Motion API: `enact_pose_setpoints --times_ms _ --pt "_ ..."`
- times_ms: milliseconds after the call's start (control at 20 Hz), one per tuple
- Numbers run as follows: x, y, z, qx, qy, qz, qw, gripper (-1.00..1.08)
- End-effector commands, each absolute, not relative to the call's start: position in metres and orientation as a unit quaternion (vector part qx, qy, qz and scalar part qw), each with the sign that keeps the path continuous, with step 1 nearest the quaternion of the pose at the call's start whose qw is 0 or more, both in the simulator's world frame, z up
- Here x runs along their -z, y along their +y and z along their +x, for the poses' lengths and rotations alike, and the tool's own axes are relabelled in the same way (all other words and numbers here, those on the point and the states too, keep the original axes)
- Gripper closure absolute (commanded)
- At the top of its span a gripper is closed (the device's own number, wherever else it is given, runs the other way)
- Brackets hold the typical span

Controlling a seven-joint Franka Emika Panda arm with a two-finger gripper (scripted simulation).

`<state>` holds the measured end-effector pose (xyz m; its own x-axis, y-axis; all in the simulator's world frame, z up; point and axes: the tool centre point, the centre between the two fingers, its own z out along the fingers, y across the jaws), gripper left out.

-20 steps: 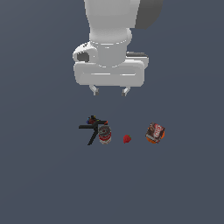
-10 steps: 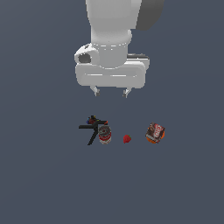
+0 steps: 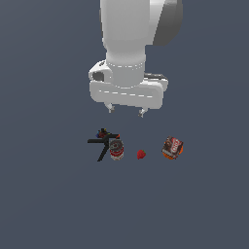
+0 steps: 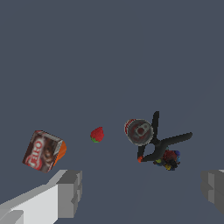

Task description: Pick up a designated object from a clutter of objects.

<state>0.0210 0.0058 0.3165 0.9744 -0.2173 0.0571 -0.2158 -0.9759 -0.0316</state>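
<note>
Sitting alone on the worktop [image 3: 48, 204], the strawberry [image 3: 141, 154] lies between the can [image 3: 116, 150] and the printed box [image 3: 172, 148], apart from both. We see the black tool [image 3: 102, 142] touching the can on its far side. Our hand [image 3: 126, 111] hangs above the row, fingers [image 4: 70, 192] apart and empty. We judge the berry sits just toward the exterior view's right of the hand's midline and nearer the camera, so the descent needs that small shift.
</note>
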Motion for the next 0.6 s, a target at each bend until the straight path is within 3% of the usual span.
enact_pose_setpoints --times_ms 0,550 --pt "-0.307 0.009 0.024 0.028 0.131 -0.991 0.013 -0.92" --pt "-0.252 0.028 0.035 0.019 0.253 -0.967 0.016 -0.92"
